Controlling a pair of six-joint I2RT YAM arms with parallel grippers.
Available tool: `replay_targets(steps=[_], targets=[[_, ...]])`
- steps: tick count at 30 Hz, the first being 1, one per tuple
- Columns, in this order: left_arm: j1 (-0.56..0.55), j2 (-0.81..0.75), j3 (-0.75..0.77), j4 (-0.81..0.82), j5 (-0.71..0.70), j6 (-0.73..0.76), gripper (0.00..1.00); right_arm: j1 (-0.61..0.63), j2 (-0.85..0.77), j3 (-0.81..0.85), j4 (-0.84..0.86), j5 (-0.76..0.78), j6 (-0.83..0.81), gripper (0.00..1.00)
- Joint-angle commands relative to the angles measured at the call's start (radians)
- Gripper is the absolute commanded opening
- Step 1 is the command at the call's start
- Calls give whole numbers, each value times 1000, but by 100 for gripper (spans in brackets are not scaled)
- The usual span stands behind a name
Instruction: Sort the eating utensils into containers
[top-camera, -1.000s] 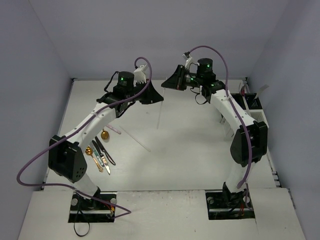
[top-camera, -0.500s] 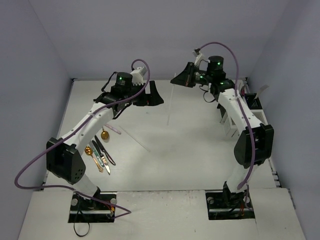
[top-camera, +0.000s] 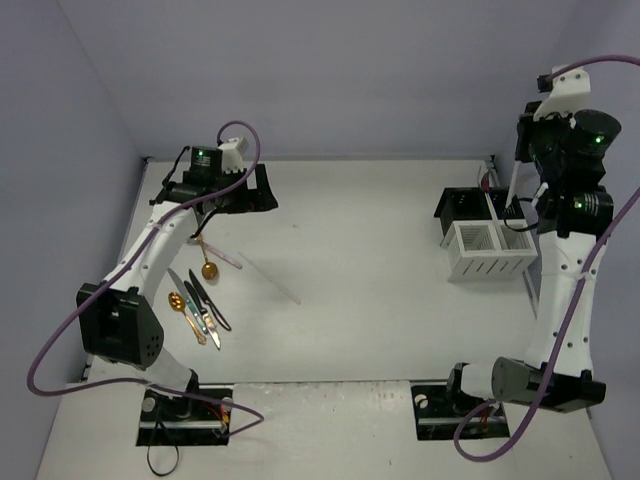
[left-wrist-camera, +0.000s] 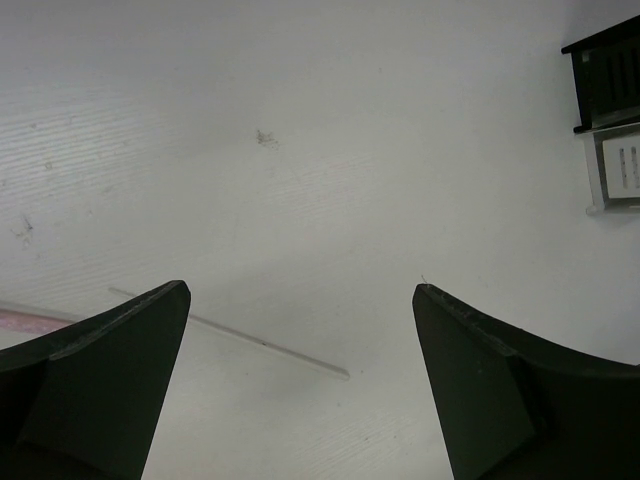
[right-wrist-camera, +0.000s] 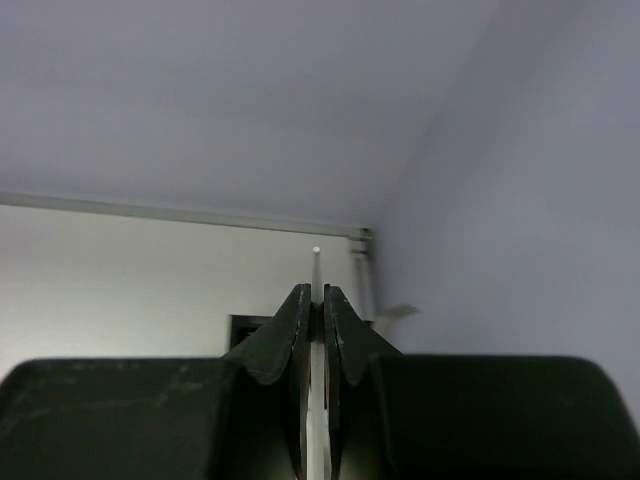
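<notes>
Lying nearest the arm bases (top-camera: 185, 415), on the near left of the table (top-camera: 350, 330), is the loose cutlery we meet first: a small gold spoon (top-camera: 177, 301), a teal-handled knife (top-camera: 205, 322) and a black knife (top-camera: 213, 308), side by side and close together. A little farther we see a larger gold spoon (top-camera: 209, 269), with a pink-handled piece (top-camera: 228, 259) just beside it; we cannot tell what kind of utensil that one is. From there a thin clear stick (top-camera: 270, 280) lies flat on the table, slanting towards the middle.

Farther again, the left gripper (top-camera: 260, 190) hovers over the far left part of the table, its jaws spread wide apart with nothing between them. In its wrist view we see both dark fingers (left-wrist-camera: 100, 390) framing bare table, with the clear stick lying just beyond them.

On the right side stand the containers: a white slotted bin (top-camera: 487, 252) and, touching it on the far side, a black bin (top-camera: 460, 205). The right arm (top-camera: 560, 280) rises tall beside them, and the right gripper (top-camera: 522, 152) hangs high above the bins, its jaws pressed together on a thin pale stick (top-camera: 510, 188). The stick points down towards the bins; we cannot tell whether its lower end is inside one. In the right wrist view we see the two fingers pinching the stick, its tip poking out past them, and the back wall beyond.
</notes>
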Motion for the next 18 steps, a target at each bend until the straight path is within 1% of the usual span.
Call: replay_targets(steps=[1,4,8,13,18], targets=[[-8,-35,32,20,13,27,94,-7,22,-52,-6,217,-193,0],[-10,-20,52,19,30,16,94,-22,60,-61,1,215,-209,0],[-16,-5,74,-4,37,14,94,-41,107,-70,34,173,-208,0],[-41,1,83,-32,19,15,94,-62,143,-90,97,111,-187,0],[-61,-2,107,-51,-13,28,94,-115,150,-142,159,34,-176,0]])
